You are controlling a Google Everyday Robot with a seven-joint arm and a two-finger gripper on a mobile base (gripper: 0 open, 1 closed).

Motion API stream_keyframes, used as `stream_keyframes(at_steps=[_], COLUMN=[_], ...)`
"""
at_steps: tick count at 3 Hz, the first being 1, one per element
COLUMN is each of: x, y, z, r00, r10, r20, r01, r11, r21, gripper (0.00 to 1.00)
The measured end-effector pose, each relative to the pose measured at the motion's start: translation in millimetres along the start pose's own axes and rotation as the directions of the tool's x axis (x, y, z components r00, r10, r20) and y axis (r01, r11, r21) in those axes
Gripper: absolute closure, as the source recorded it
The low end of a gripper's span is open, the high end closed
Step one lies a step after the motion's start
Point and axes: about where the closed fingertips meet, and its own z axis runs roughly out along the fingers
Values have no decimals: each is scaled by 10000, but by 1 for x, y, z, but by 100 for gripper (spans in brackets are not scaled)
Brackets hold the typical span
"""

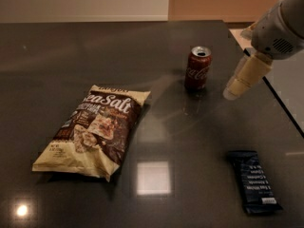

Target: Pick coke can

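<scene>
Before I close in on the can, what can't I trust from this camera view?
- Gripper, right of the can and apart from it: height over the table unsettled, single view.
- Arm: cut off by the top and right edges.
- Can's far side: hidden by the can itself.
- Bar: print too small to read.

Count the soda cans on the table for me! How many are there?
1. The coke can stands upright toward the back right of the table. The gripper hangs just to the can's right, not touching it. No other can shows beside the chip bag.
</scene>
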Motion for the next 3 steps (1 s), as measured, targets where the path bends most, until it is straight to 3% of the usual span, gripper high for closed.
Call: stream_keyframes(at_steps=[1,2,3], x=[-16,-29,-34], y=[-25,-52,-65], z=[21,50,69], r00=[9953,9835,9755], r10=[401,966,1319], r20=[883,1529,1760], r01=[-419,-977,-1287], r11=[9990,9952,9913], r21=[184,1,-292], gripper=[0,0,0])
